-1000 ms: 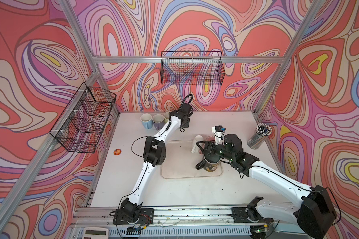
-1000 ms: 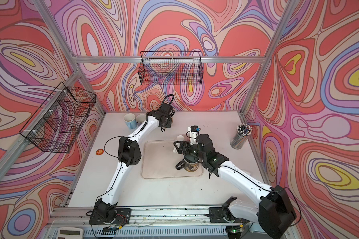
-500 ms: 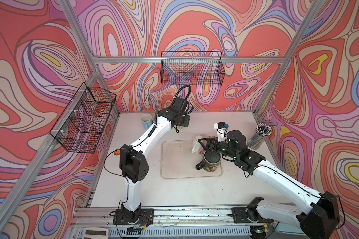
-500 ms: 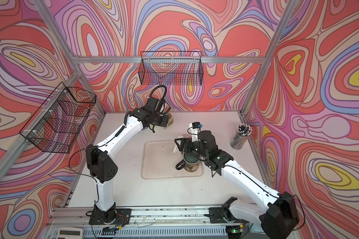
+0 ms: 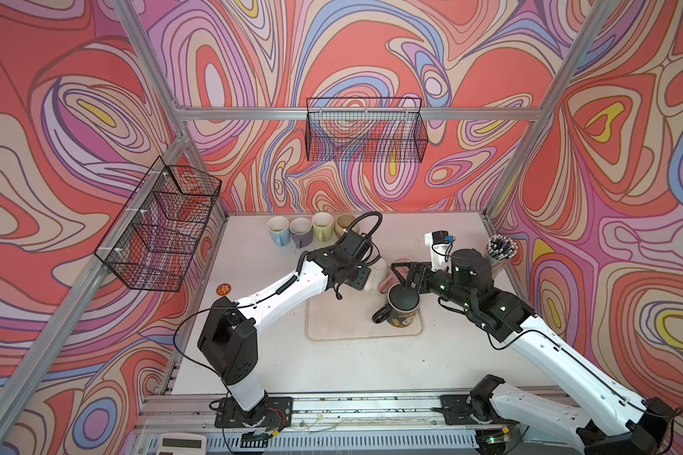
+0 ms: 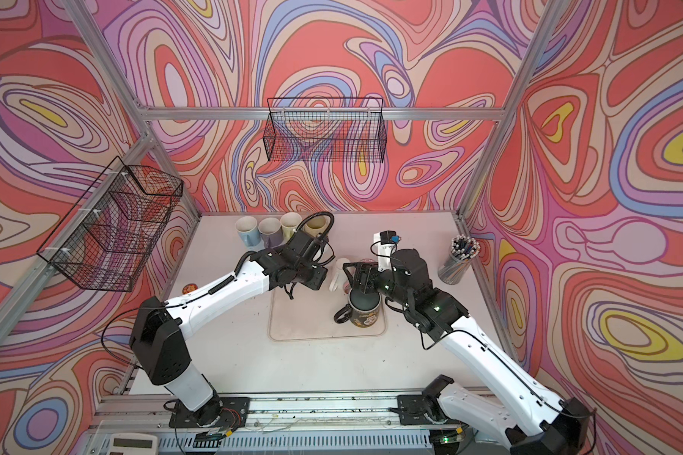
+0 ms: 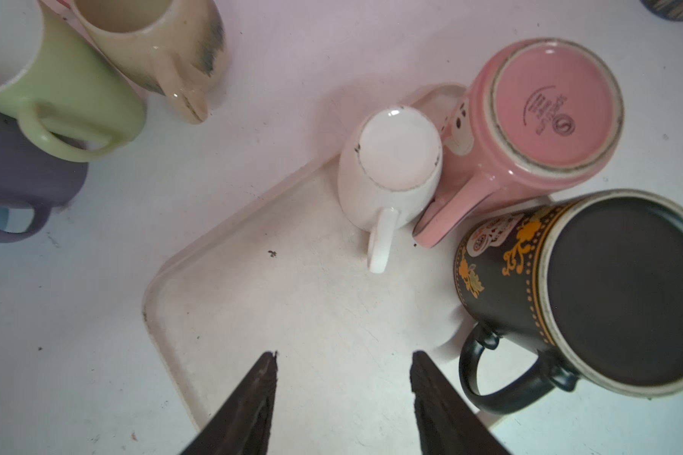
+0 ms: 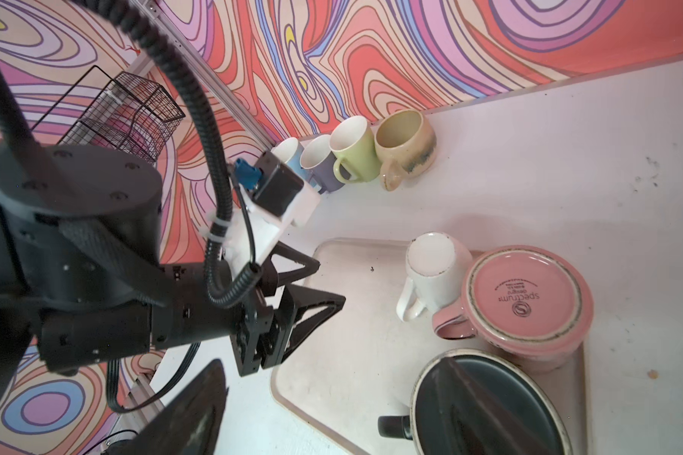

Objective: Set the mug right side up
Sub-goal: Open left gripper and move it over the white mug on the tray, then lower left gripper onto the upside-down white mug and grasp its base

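three mugs sit base-up together at the far right end of the tray (image 7: 292,315): the white mug (image 7: 391,165), the pink mug (image 7: 553,114) pressed against it, and the black mug (image 7: 623,291) just beside them. none is flipped yet. and here's the change: the left arm has swung away from the row of upright mugs (image 5: 310,230) at the back wall and is now over the tray. the left gripper (image 7: 344,370) is empty, its jaws wider than a second ago, pointing at the white mug's handle. that looks like the next pick, though the view doesn't settle it. the right gripper (image 5: 405,277) has barely moved. it hangs spread wide over the black mug's base, holding nothing; i can't tell if it touches.
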Available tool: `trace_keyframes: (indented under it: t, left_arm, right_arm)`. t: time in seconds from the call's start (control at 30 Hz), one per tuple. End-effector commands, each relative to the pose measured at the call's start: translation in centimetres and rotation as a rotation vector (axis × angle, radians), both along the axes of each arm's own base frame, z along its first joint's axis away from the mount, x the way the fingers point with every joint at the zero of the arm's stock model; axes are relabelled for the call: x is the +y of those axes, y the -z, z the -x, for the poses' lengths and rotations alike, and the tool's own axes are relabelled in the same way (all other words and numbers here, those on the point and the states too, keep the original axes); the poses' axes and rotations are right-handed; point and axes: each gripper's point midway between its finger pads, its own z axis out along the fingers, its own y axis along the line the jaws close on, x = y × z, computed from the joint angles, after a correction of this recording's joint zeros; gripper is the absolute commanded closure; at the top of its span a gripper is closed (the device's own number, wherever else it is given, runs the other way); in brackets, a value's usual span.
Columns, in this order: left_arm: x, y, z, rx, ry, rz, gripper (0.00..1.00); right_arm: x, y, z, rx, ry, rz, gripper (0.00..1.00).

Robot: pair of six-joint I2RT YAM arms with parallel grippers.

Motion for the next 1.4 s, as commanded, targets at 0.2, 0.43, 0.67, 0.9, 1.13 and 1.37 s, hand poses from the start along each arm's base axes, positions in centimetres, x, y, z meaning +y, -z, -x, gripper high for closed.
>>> trace_keyframes:
  t: [0.2,0.43,0.67,0.9,1.13,1.37]
  left_arm:
    - [-1.4,1.0,0.4,-0.033,0.022,0.061,0.38]
    - [-3.3,2.3,-0.9,-0.025,0.035,0.08,0.37]
    - [-4.7,3.7,-2.1,-0.018,0.045,0.07,0.37]
    - [-5.6,5.0,-3.4,-0.01,0.057,0.034,0.39]
    - [-6.1,6.2,-4.2,0.014,0.042,0.007,0.45]
    - [-5.9,6.3,-4.3,0.025,0.039,-0.02,0.53]
  right_arm:
    - [-1.3,1.6,0.4,0.074,0.058,0.034,0.14]
    - [-2.2,2.4,0.0,0.09,0.103,0.087,0.14]
    - [-4.2,5.2,-1.4,0.174,0.217,0.214,0.14]
    - [-4.2,5.5,-1.7,0.18,0.208,0.198,0.14]
    - [-3.7,5.7,-1.9,0.187,0.184,0.192,0.14]
    - [-2.8,4.9,-2.8,0.168,0.165,0.171,0.14]
